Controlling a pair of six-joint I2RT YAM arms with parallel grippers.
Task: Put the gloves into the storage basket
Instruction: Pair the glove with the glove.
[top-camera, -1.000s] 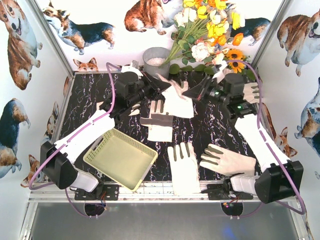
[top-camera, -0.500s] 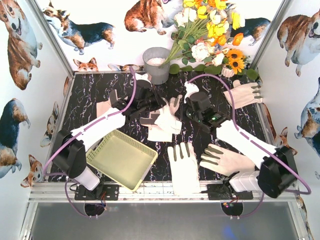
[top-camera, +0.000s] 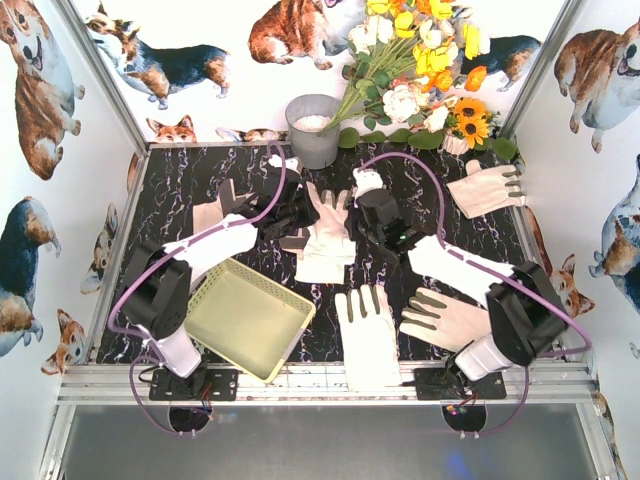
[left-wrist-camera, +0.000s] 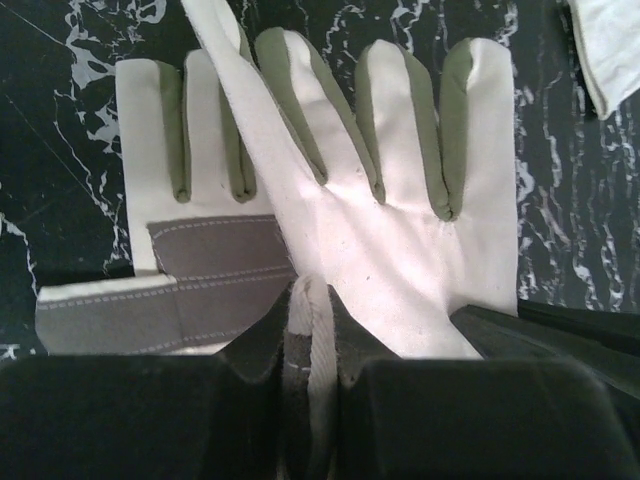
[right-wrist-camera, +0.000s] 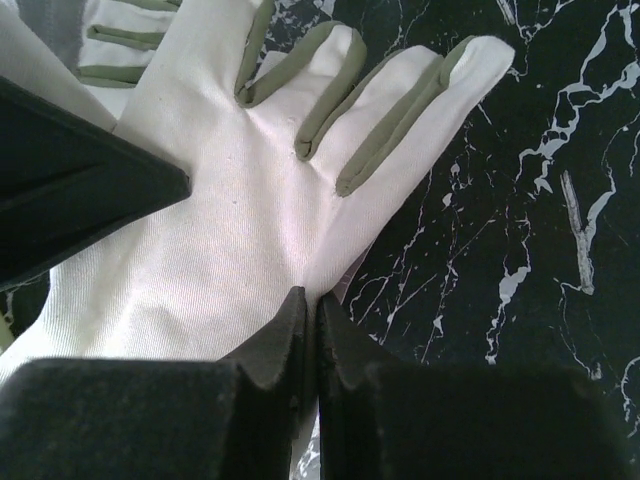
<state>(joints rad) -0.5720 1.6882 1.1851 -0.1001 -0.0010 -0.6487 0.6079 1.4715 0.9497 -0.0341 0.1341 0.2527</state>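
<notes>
While left gripper (left-wrist-camera: 310, 300) and right gripper (right-wrist-camera: 312, 305) are pinching one glove (top-camera: 328, 222), lowering both evenly onto the grey-palmed glove mid-table is coming next.

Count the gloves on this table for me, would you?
6: a top glove over a grey-palmed glove mid-table, a far-right glove, a front-centre glove, a front-right glove, a left glove part-hidden. More may be hidden.

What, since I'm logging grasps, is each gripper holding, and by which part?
Both pinch one white glove: left gripper on a fold near its thumb, right gripper seemingly on the palm's side edge.
</notes>
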